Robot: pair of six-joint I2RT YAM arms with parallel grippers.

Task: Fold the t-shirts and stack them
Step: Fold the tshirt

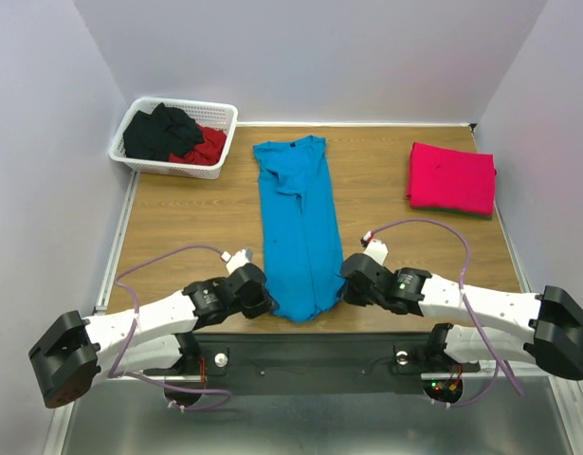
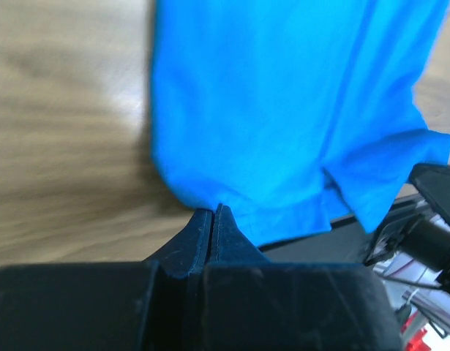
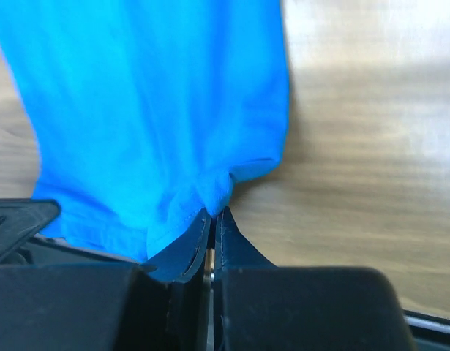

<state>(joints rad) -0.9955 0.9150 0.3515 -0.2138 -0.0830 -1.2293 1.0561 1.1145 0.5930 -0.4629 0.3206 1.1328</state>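
The left gripper (image 1: 263,296) and right gripper (image 1: 346,284) clench the near hem corners of the blue shirt (image 1: 296,227). A shallow bite could slip mid-lift, skewing the fold.

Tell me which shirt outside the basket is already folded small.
The red shirt at the far right: a compact rectangle, with no gripper on it. The blue shirt is a long strip in the middle, with the left gripper and right gripper shut on its near corners.
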